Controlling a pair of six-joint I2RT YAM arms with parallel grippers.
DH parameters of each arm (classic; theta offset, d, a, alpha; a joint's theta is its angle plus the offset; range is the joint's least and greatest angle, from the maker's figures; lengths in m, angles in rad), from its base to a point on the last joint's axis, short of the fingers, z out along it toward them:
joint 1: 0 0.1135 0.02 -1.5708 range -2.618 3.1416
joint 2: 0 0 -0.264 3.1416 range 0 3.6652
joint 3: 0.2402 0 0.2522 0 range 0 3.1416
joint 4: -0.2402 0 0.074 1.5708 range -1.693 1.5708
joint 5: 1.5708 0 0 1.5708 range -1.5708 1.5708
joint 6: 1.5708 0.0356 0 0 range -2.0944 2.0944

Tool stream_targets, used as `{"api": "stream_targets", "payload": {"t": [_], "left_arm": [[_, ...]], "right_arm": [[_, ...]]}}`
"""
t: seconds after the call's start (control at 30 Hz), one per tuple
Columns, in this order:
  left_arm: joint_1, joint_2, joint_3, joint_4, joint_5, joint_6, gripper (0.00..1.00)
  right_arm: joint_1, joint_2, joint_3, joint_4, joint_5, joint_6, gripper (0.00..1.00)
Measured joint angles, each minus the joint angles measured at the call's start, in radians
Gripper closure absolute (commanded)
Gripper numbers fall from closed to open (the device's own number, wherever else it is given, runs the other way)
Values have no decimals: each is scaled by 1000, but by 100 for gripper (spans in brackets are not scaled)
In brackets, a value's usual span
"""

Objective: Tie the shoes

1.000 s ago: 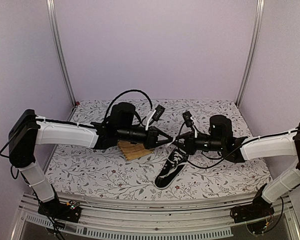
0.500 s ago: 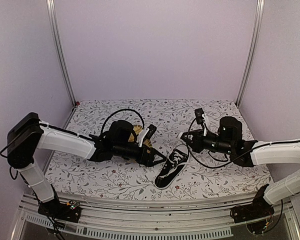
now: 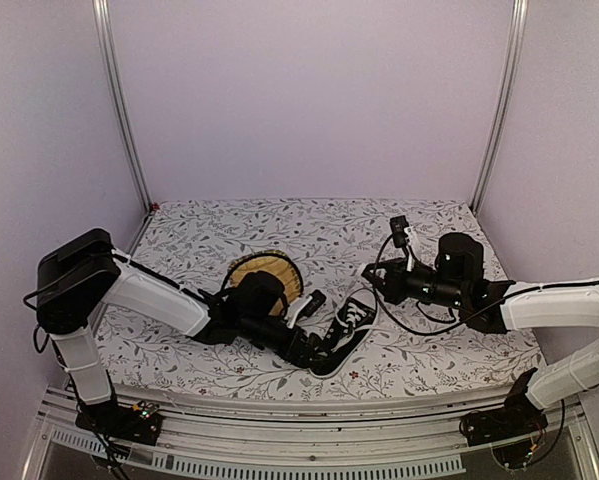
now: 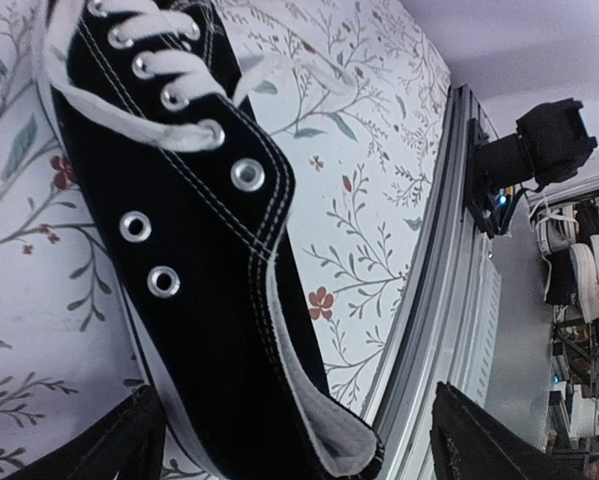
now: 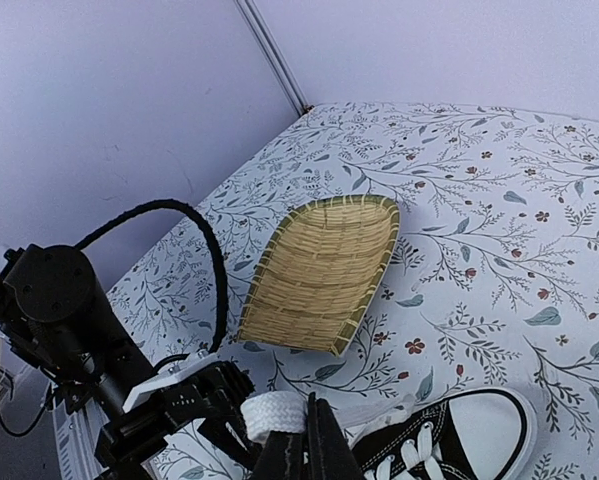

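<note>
black sneaker (image 4: pixel 209 250) lies heel-first inside spread left hand (image 4: pixel 294 445) (right hand (image 5: pixel 304 445) pinches lace (image 5: pixel 274 413)).

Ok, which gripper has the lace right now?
The right gripper, jaws shut on the white lace. The left gripper is wide open astride the sneaker heel, gripping nothing.

Left arm (image 3: pixel 159 298): I see white shells on the long links and black joint housings.
Right arm (image 3: pixel 559 303): the same white links, with a black cylindrical motor at the wrist.
Cables (image 3: pixel 419 322): black, looping loose beside my right wrist.
Left gripper (image 3: pixel 315 350): black fingers with a white bracket behind them.
Bases (image 3: pixel 119 420): black, with exposed wiring.
</note>
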Motion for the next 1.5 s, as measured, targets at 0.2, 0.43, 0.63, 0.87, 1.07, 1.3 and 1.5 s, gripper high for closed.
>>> {"api": "stream_targets", "payload": {"t": [0.2,0.43,0.63,0.87,1.07,1.3,1.5], "left_arm": [[-19,17,8,6,39,-2,8],[-39,10,0,39,73,-5,8],[-20,-92,-11,-13,-43,43,5],[47,-130,145,-51,-196,162,4],[61,-33,285,32,-182,261,3],[63,65,332,79,-60,311,23],[64,100,333,95,-24,318,35]], "right_arm": [[0,-14,6,-18,2,-2,98],[0,-26,24,-44,4,-9,98],[0,-27,40,-67,3,-14,98],[0,-60,73,-116,-3,-15,98],[0,-114,82,-126,-5,0,98],[0,-127,88,-141,-5,11,98],[0,-137,100,-157,-7,17,98]]}}
